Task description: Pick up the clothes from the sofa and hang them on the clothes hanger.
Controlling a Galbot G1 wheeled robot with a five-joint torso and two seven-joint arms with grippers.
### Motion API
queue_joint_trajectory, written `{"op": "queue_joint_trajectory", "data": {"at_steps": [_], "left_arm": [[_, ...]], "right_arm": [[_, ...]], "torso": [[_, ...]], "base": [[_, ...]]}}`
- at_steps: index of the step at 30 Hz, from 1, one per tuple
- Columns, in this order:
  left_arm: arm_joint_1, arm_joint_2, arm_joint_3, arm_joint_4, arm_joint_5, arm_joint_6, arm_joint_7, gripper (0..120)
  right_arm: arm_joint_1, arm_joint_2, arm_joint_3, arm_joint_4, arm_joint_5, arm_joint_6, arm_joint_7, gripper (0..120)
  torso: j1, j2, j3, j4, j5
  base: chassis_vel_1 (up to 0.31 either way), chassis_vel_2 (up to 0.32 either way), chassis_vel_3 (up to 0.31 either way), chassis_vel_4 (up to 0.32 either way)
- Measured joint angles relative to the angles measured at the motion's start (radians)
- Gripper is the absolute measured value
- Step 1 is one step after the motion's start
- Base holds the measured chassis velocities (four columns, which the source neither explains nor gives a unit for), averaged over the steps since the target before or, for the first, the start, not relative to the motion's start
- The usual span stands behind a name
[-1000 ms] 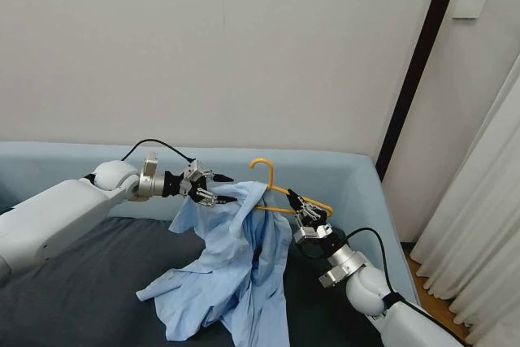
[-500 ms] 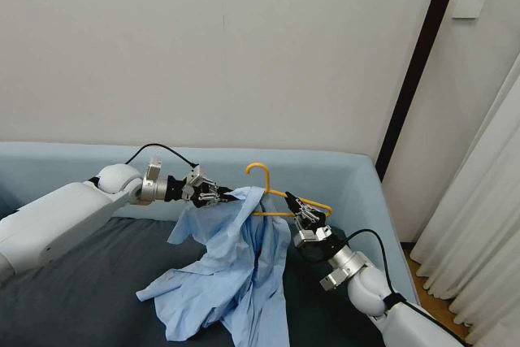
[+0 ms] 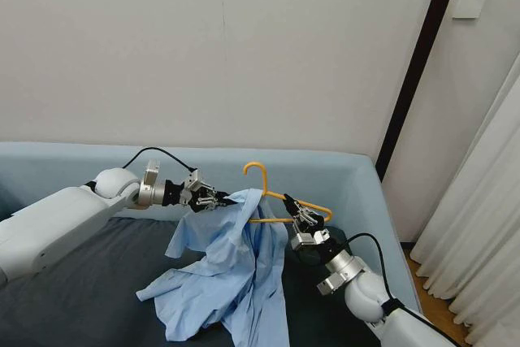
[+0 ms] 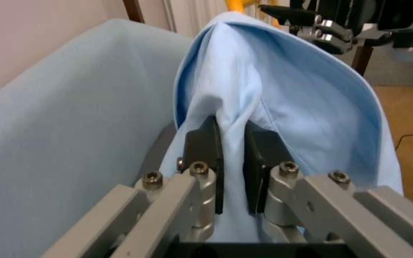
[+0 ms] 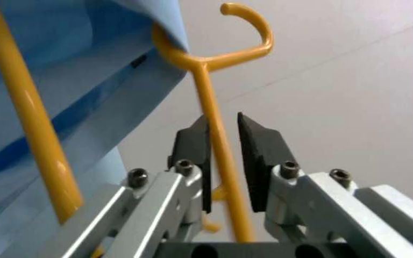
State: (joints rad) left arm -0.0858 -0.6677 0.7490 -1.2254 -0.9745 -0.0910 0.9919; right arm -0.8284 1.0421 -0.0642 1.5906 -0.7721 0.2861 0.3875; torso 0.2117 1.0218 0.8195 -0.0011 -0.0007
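Blue shirt (image 3: 236,274) trailing onto dark sofa (image 3: 89,290), white wall (image 3: 244,38)

The light blue shirt (image 3: 236,266) is hanging by its collar end over one arm of the orange hanger (image 5: 36,134), with its lower part lying crumpled on the dark sofa seat (image 3: 81,274). The hanger is sitting tilted above the seat, hook uppermost, its other arm bare.
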Motion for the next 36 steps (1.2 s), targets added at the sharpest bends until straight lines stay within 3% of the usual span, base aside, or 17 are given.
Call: {"op": "queue_joint_trajectory", "data": {"at_steps": [3,6,7,9,13,16,18,19,21,24,28,31,36], "left_arm": [[0.0,0.001,0.0,-0.002,0.004,-0.001,-0.001,7],[0.0,0.001,0.0,-0.002,0.004,-0.001,-0.001,7],[-0.004,0.0,0.0,0.001,0.013,-0.006,-0.001,7],[-0.007,-0.001,-0.001,0.005,0.018,-0.012,-0.004,7],[-0.005,-0.001,-0.01,0.01,0.028,-0.023,-0.012,7],[0.009,-0.003,-0.033,0.024,0.046,-0.047,-0.03,7],[0.029,-0.004,-0.047,0.014,0.061,-0.058,-0.037,7],[0.029,-0.004,-0.047,0.014,0.061,-0.058,-0.037,7],[0.033,0.005,-0.05,0.004,0.061,-0.062,-0.038,7],[0.033,0.015,-0.05,-0.007,0.062,-0.065,-0.038,7],[0.034,0.021,-0.048,-0.022,0.061,-0.069,-0.039,7],[0.034,0.022,-0.045,-0.027,0.061,-0.07,-0.039,7],[0.023,0.018,-0.029,-0.03,0.059,-0.072,-0.036,7]], "right_arm": [[-0.004,0.0,0.005,0.007,-0.012,0.009,-0.004,32],[-0.004,0.0,0.006,0.008,-0.013,0.011,-0.005,32],[-0.025,-0.006,0.02,0.037,0.004,0.025,-0.008,46],[-0.043,-0.009,0.035,0.05,0.019,0.034,-0.004,55],[-0.073,-0.018,0.051,0.082,0.106,0.071,-0.008,66],[-0.196,-0.054,0.055,0.131,0.524,0.095,-0.12,81],[-0.234,-0.039,0.056,0.021,0.795,0.114,-0.202,89],[-0.234,-0.039,0.056,0.021,0.795,0.114,-0.202,89],[-0.228,-0.04,0.048,-0.025,1.033,0.04,-0.309,98],[-0.177,-0.036,0.028,-0.079,1.221,-0.017,-0.411,100],[-0.13,-0.021,0.006,-0.111,1.337,-0.074,-0.463,100],[-0.097,-0.004,-0.012,-0.137,1.371,-0.093,-0.478,99],[-0.045,0.033,-0.032,-0.214,1.371,-0.117,-0.509,85]], "torso": [[0.0,0.0,0.0,0.0002,0.0001],[0.0,0.0,0.0,0.0002,0.0001],[0.0,0.0,0.0,0.0001,0.0001],[0.0,0.0,0.0,-0.0003,0.0002],[0.0,0.0,0.0,0.0001,-0.0001],[0.0,0.0,0.0,-0.0005,0.0],[0.0,0.0,0.0,-0.0003,0.0005],[0.0,0.0,0.0,-0.0003,0.0005],[0.0,0.0,0.0,-0.0004,0.0004],[0.0,0.0,0.0,0.0002,0.0001],[0.0,0.0,0.0,0.0002,-0.0002],[0.0,0.0,0.0,0.0,0.0002],[0.0,0.0,0.0,0.0,0.0001]], "base": [[0.0,0.0,0.0,0.0],[0.0,0.0,0.0,0.0],[0.0,0.0,0.0,0.0],[0.0,0.0,0.0,0.0],[0.0,0.0,0.0,0.0],[0.0,0.0,0.0,0.0],[0.0,0.0,0.0,0.0],[0.0,0.0,0.0,0.0],[0.0,0.0,0.0,0.0],[0.0,0.0,0.0,0.0],[0.0,0.0,0.0,0.0],[0.0,0.0,0.0,0.0],[0.0,0.0,0.0,0.0]]}}
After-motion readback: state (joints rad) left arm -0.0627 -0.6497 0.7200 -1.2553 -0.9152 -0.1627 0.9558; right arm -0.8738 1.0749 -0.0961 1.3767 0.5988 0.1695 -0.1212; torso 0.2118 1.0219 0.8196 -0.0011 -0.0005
